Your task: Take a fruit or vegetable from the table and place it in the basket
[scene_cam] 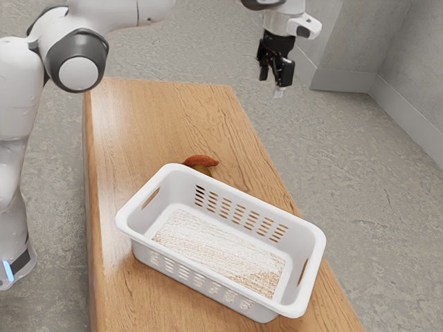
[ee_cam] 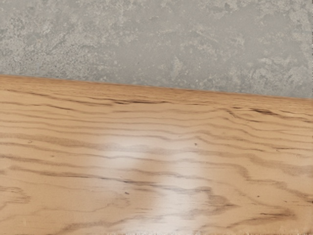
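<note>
High over the floor past the table's far edge, my black gripper point(scene_cam: 275, 77) hangs in the exterior view, its fingers apart with nothing seen between them. A curved reddish-orange fruit or vegetable point(scene_cam: 201, 160) lies on the table just behind the basket. Beside it is a brownish item point(scene_cam: 202, 169), partly hidden by the basket's rim. The white plastic basket point(scene_cam: 315, 259) stands upright with slotted walls, and nothing is seen inside it. My gripper is well away from both the items and the basket.
The wooden table point(scene_cam: 159, 111) runs lengthwise through the exterior view, with bare wood behind the basket. In the wrist view, the wooden tabletop point(ee_cam: 146, 161) ends at a straight edge, with grey floor point(ee_cam: 156, 44) beyond. A grey wall point(scene_cam: 360, 41) stands past the gripper.
</note>
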Tool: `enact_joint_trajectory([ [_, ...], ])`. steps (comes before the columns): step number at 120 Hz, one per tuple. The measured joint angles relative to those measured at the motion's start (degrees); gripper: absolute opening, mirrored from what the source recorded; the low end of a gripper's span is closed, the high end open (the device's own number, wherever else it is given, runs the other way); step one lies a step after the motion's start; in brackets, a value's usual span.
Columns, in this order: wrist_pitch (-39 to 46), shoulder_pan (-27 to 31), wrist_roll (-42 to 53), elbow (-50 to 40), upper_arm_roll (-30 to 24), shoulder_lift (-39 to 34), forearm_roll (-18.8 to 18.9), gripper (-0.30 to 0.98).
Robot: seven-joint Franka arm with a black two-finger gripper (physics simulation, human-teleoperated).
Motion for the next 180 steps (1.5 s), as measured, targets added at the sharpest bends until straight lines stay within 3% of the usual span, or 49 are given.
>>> enact_joint_trajectory([
  [34,-2.4,-1.2,1.8,-0.7,-0.1,-2.4,0.3,0.69],
  [54,0.6,-8.8,1.0,-29.2,0.9,-18.7,3.0,0.68],
  [83,6.7,-5.7,0.1,-45.7,5.8,-25.5,5.2,0.69],
  [124,9.8,-7.1,0.1,-50.5,6.3,-27.4,8.9,0.69],
  [128,9.9,-8.9,0.3,-51.1,7.8,-27.9,9.4,0.69],
  [137,10.2,-20.2,0.7,-51.9,19.0,-29.1,11.4,0.69],
  [143,10.3,-24.1,1.0,-52.1,22.9,-29.7,12.8,0.69],
  [157,10.6,-28.5,1.8,-52.4,25.1,-30.7,15.8,0.69],
  [180,10.5,-28.9,4.6,-53.2,27.0,-30.2,18.6,0.69],
])
